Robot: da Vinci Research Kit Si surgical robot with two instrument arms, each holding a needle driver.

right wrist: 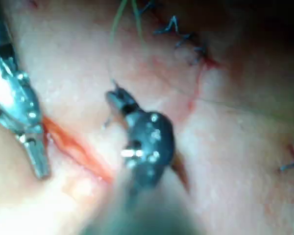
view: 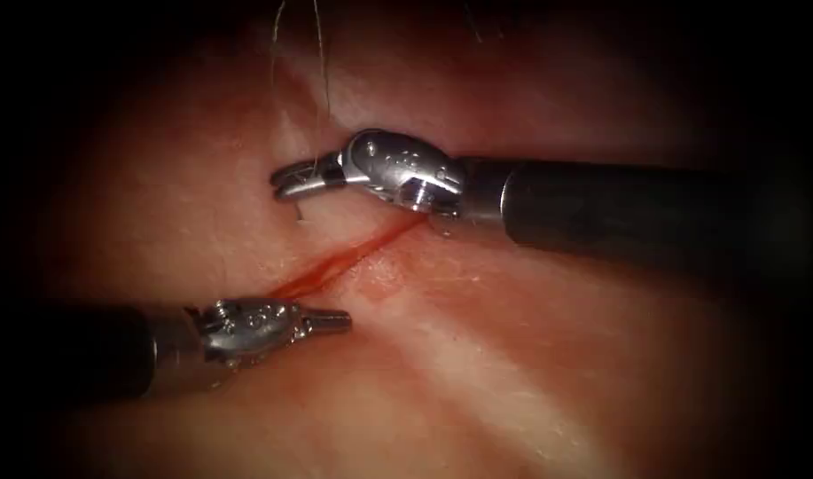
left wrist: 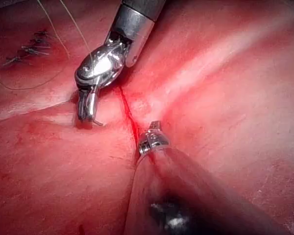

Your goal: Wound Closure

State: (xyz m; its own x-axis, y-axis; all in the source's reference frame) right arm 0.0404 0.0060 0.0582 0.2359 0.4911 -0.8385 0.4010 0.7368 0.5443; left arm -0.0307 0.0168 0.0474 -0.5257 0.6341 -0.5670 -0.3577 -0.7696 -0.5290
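Your right tool (view: 286,182) pinches the needle (view: 298,211), its tip at the tissue (view: 512,355) left of the cut (view: 344,259); your left tool (view: 335,320) is pressed together, empty.

We log the tissue (view: 530,355) as pale pink with whitish streaks, the cut (view: 344,259) a bright red line of red fluid. Both tools are shiny silver at the jaws: right tool (view: 286,180), left tool (view: 340,320), each on a dark grey-black shaft. Thread (view: 322,62) reads thin and pale. In the right wrist view we note blue-grey cut ends of thread (right wrist: 179,30).
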